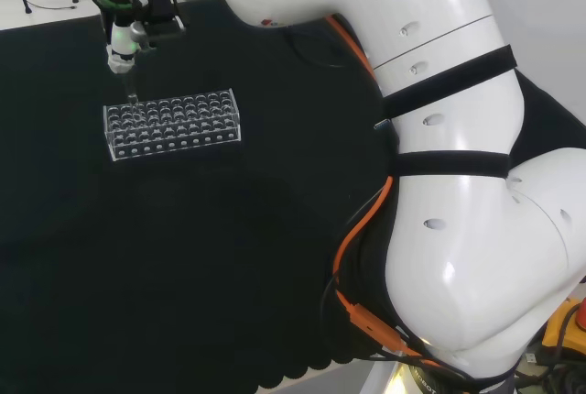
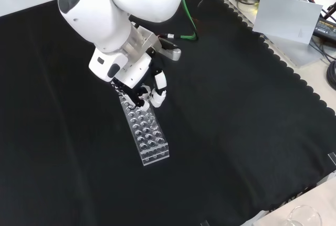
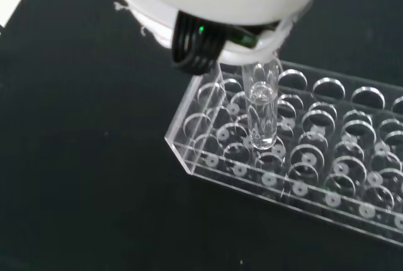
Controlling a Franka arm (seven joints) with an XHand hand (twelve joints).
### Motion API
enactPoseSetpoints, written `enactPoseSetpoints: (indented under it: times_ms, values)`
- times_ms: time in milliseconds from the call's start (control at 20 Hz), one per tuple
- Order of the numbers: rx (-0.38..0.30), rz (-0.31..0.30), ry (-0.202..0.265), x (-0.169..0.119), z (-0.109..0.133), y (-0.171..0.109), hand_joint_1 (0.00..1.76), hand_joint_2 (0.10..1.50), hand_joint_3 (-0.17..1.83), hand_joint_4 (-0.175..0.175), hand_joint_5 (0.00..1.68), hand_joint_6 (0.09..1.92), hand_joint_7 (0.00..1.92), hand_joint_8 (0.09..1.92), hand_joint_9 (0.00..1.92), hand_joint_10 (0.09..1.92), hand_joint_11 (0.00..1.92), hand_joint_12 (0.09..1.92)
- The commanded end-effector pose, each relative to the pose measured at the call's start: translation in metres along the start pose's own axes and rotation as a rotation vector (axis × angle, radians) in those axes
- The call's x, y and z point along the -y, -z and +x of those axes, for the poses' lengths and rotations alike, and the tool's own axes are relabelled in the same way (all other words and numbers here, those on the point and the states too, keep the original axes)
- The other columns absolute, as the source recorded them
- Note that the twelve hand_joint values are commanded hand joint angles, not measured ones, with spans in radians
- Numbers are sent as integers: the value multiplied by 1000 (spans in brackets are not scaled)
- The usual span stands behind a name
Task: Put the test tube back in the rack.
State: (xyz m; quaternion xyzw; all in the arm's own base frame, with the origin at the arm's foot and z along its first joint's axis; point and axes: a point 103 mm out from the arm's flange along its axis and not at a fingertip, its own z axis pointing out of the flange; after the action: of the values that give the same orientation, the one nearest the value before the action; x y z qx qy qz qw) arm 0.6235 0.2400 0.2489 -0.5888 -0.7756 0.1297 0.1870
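A clear plastic rack point(image 1: 172, 124) with many round holes lies on the black cloth, also seen as the rack point(image 2: 145, 133) in the front view. The hand point(image 1: 128, 37) hovers over the rack's left end in the head view, and the hand point(image 2: 147, 93) sits above the rack's far end in the front view. Its fingers curl round a clear test tube point(image 3: 262, 110), which hangs upright. In the wrist view the tube's rounded bottom is at the rim of a hole near the corner of the rack point(image 3: 302, 157). The tube point(image 1: 131, 93) shows faintly below the hand.
The arm's big white links point(image 1: 439, 137) fill the head view's right side. In the front view the cloth's scalloped edge point(image 2: 278, 58) runs along the right, with a grey box point(image 2: 289, 21) and cables beyond it. A glass vessel point(image 2: 304, 218) stands at the bottom right corner.
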Motion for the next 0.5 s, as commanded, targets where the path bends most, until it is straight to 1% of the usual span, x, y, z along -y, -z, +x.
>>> enactPoseSetpoints:
  times_ms: [50, 200, 500]
  values:
    - [-13, 5, -4, 1, 1, -4, 1249, 532, 750, -175, 1540, 186, 1805, 444, 1602, 752, 1345, 1009]
    - [-13, 2, -1, -3, 9, -1, 1249, 532, 750, -175, 1540, 186, 1805, 444, 1601, 752, 1345, 1009]
    - [-17, -10, 12, -3, 5, 6, 1249, 532, 749, -175, 1540, 185, 1804, 444, 1601, 753, 1345, 1009]
